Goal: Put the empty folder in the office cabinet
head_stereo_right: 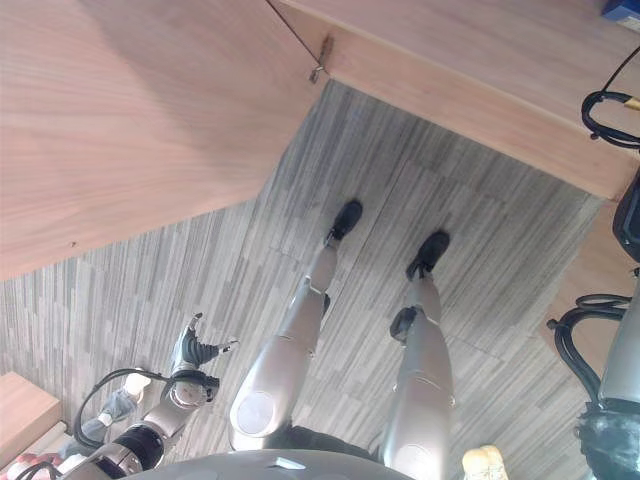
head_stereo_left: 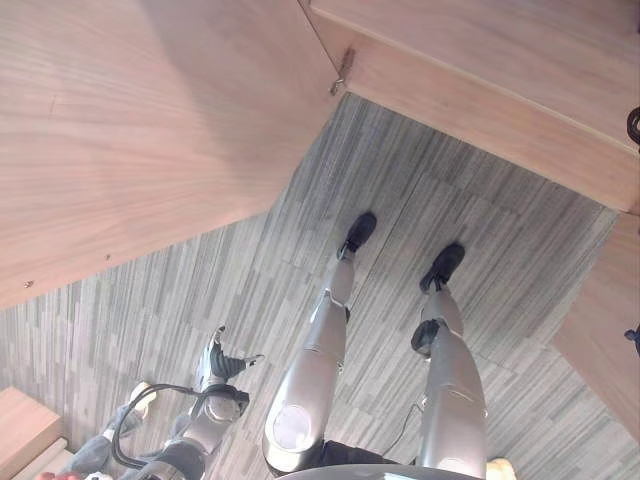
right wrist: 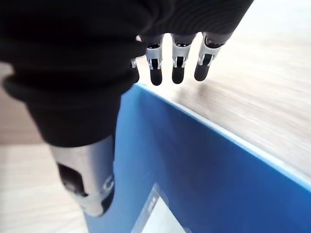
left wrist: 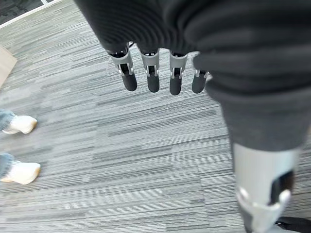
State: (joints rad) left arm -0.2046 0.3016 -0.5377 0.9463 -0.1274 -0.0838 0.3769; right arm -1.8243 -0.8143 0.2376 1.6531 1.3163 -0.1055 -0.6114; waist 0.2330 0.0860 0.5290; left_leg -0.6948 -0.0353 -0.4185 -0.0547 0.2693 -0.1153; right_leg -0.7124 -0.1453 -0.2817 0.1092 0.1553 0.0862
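Left robot hand low at lower left over grey carpet, fingers relaxed, empty, a person's white shoes nearby; right robot hand fingers straight, thumb lying against the blue folder, wooden cabinet surface beyond, at frame top.

light: bright, even | shadow: soft across open cabinet door | blur: wood behind blue folder

Blue folder with white label, standing against light wood cabinet panel.
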